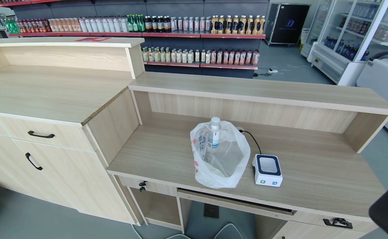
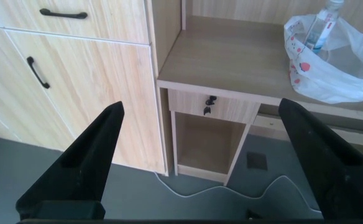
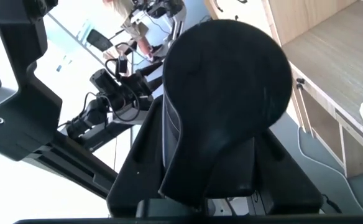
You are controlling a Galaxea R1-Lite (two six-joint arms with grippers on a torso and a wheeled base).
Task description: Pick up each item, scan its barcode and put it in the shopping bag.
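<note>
One bottle (image 1: pixel 214 132) upright in shopping bag (image 1: pixel 228 169), scanner (image 1: pixel 267 170) just beside

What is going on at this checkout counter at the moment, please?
The right gripper is holding a black object right now. A white shopping bag stands open on the wooden counter, with a bottle upright inside it. The barcode scanner sits right beside the bag, on the robot's right. The left gripper is open and empty, held high in front of the counter and well away from the bag.
</note>
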